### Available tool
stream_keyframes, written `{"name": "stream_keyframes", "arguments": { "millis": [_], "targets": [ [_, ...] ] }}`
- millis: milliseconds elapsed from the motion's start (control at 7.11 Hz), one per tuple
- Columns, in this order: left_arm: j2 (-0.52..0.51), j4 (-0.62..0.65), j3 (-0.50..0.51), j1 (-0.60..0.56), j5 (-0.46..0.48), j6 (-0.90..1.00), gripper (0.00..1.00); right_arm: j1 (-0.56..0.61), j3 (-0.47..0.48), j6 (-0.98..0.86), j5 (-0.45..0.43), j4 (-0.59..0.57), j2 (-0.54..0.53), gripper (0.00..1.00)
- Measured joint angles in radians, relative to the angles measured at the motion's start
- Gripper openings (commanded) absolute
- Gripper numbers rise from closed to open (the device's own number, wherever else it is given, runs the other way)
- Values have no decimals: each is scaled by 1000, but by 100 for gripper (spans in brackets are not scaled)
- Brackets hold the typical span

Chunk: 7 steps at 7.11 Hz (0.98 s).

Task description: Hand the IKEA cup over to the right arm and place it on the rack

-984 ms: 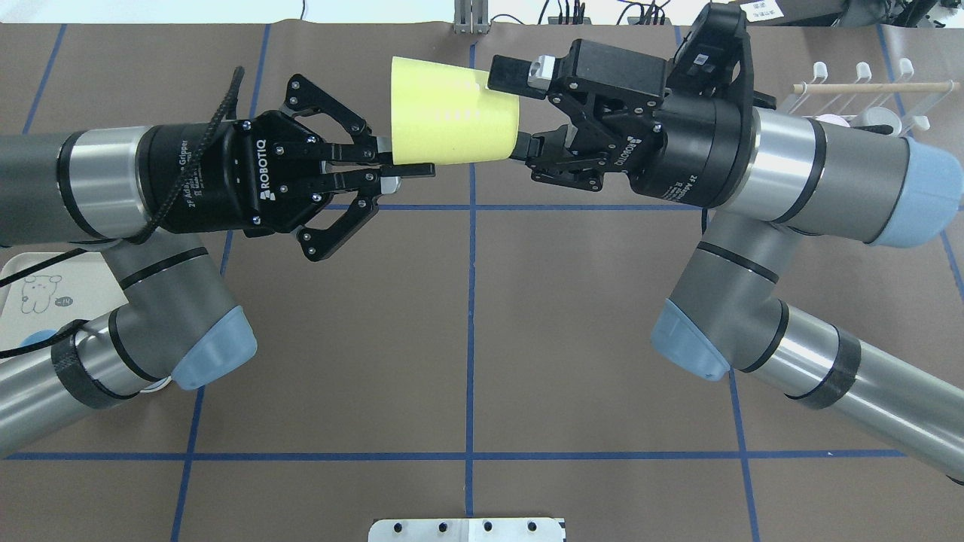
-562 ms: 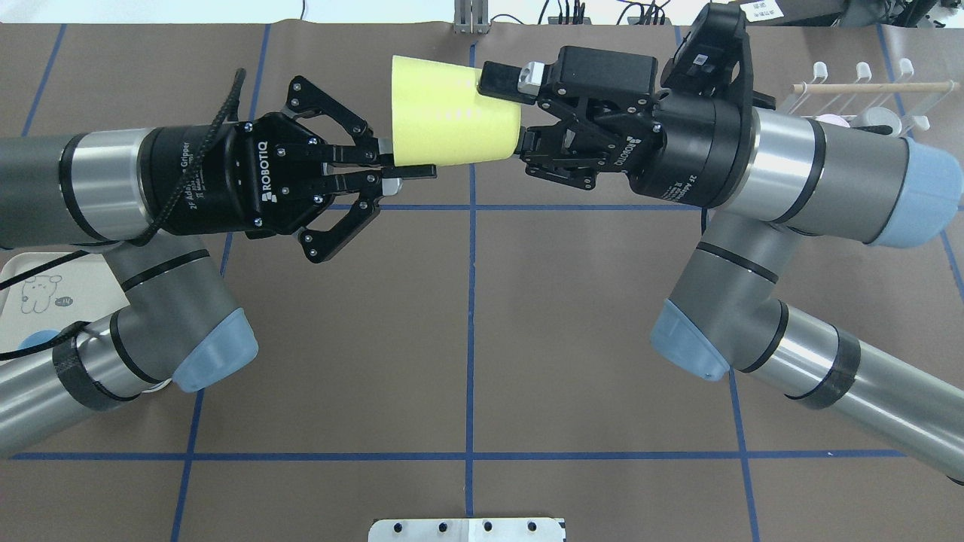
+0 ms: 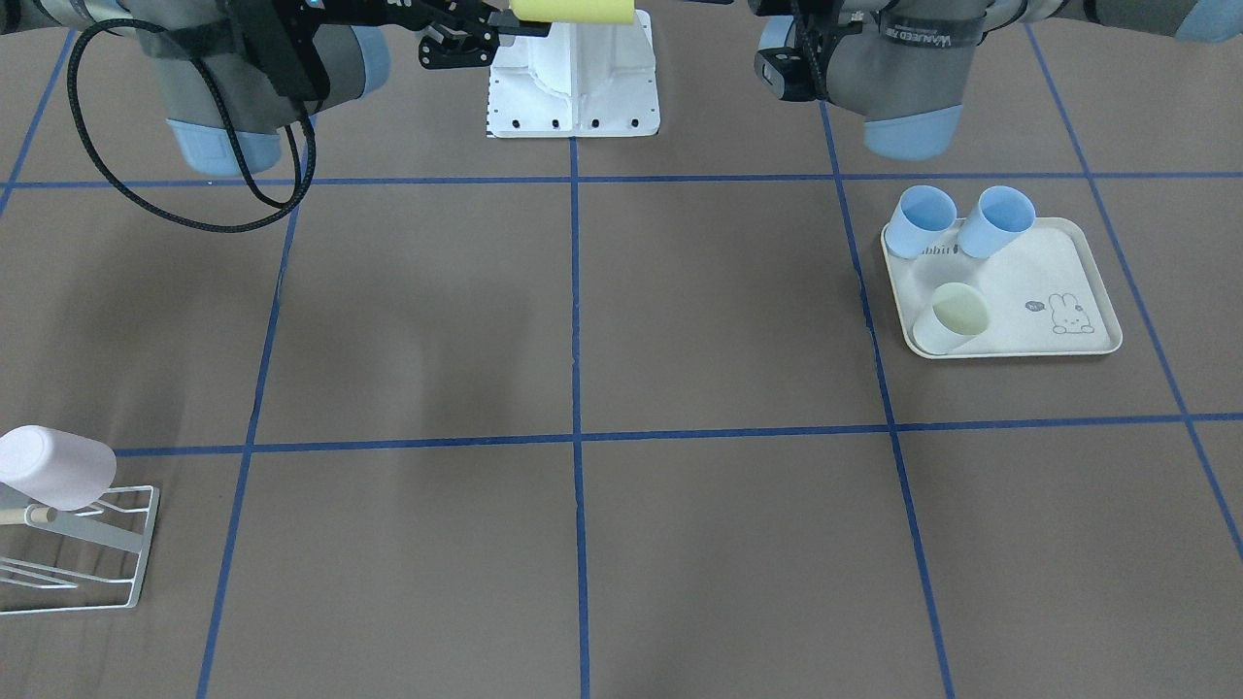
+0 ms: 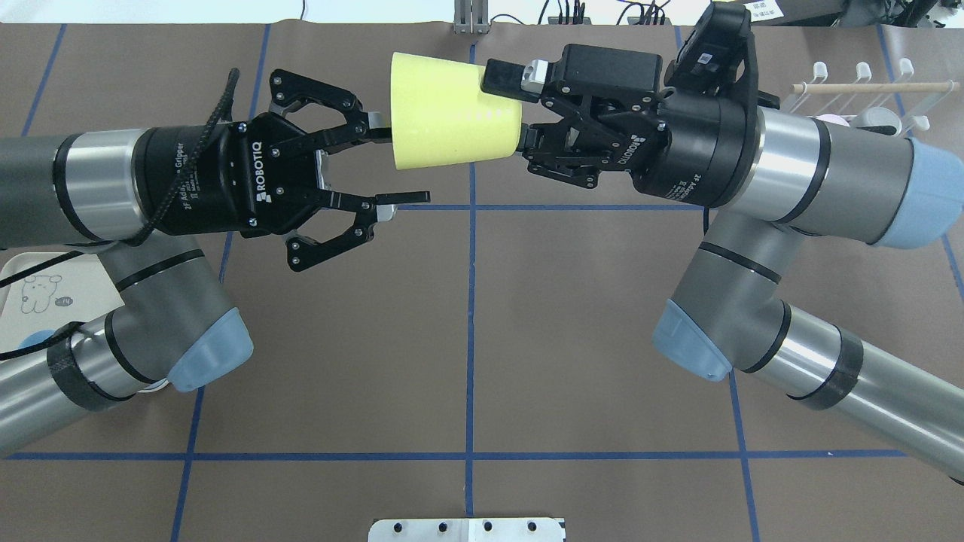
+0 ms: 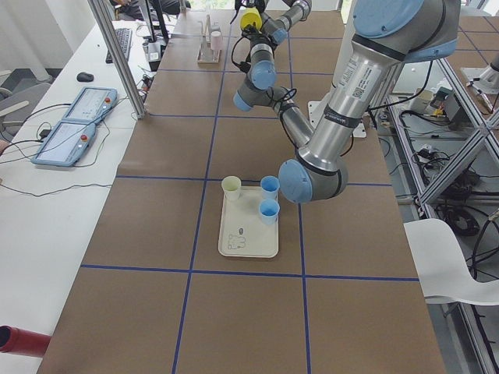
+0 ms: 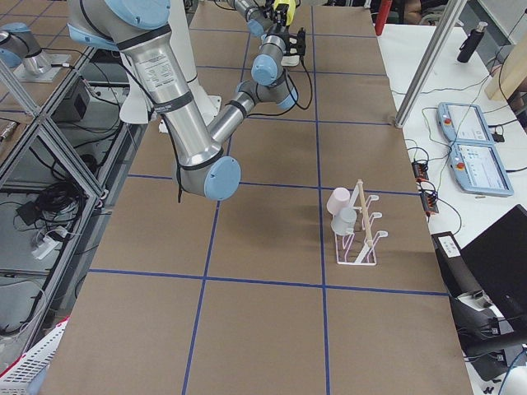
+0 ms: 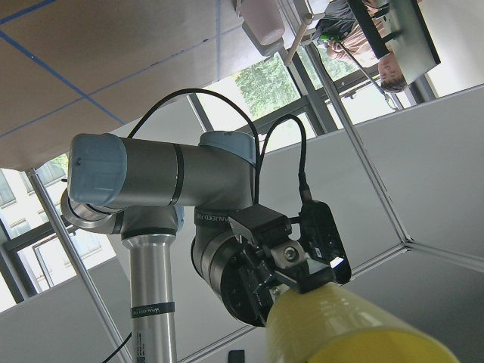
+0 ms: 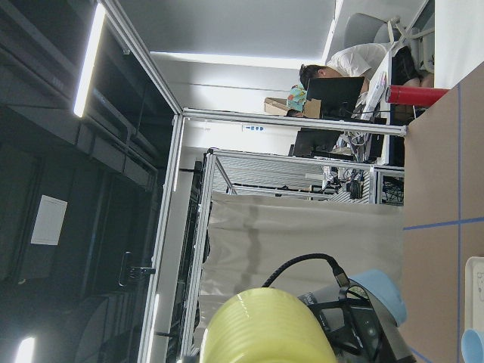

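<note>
Right hand (image 4: 517, 110) clamps yellow cup (image 4: 444, 114); lower fingertip hidden.

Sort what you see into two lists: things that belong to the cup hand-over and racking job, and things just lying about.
Job: yellow cup, right gripper shut on it, open left gripper, rack.
Lying about: rabbit tray, two blue cups and a pale cup on it, pink cup on the rack.
</note>
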Motion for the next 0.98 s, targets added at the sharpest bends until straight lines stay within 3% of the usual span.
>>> {"name": "stream_keyframes", "arguments": {
  "millis": [281, 562, 984],
  "targets": [
    [44, 2, 0, -9, 0, 78, 100, 5, 7, -3, 1, 10, -38, 31],
    [119, 12, 15, -18, -1, 253, 100, 25, 10, -90, 3, 25, -150, 30],
    [169, 20, 86, -23, -6, 388, 100, 133, 12, -338, 59, -123, -334, 30]
  ]
}}
